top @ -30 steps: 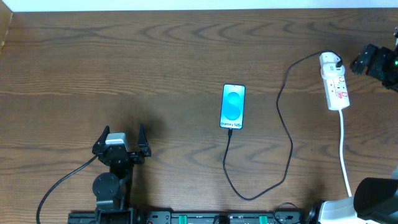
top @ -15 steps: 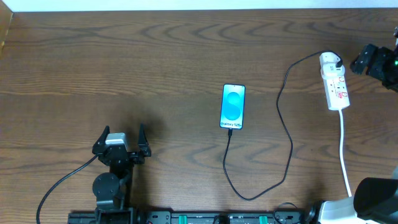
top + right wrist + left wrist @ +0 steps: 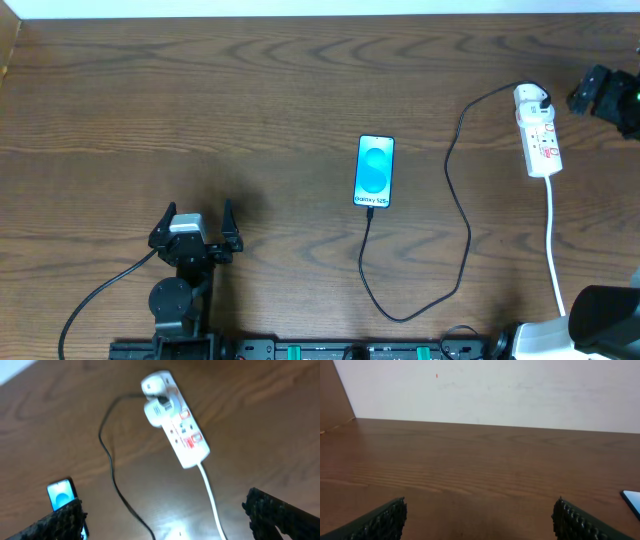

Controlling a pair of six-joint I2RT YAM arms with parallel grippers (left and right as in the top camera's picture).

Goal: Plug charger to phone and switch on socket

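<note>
The phone (image 3: 375,171) lies screen-up mid-table, its blue screen lit. The black charger (image 3: 467,235) cable meets the phone's bottom edge, loops toward the front edge and runs up to a white adapter (image 3: 159,410) seated in the socket (image 3: 538,133), a white strip with red marks. My right gripper (image 3: 583,97) hovers just right of the socket's far end, open and empty. Its wrist view looks down on the socket (image 3: 177,427), the charger (image 3: 107,455) and the phone (image 3: 62,494) between wide fingers (image 3: 280,515). My left gripper (image 3: 195,225) rests open at front left, far from everything.
The socket's white cord (image 3: 553,240) runs toward the front right corner, past the right arm's base (image 3: 600,320). In the left wrist view only a corner of the phone (image 3: 632,501) shows at the right edge, with a white wall (image 3: 520,390) behind the table.
The right gripper has drifted very slightly toward the table's far edge, still beside the socket's far end. The left arm, phone, charger and socket have not moved.
</note>
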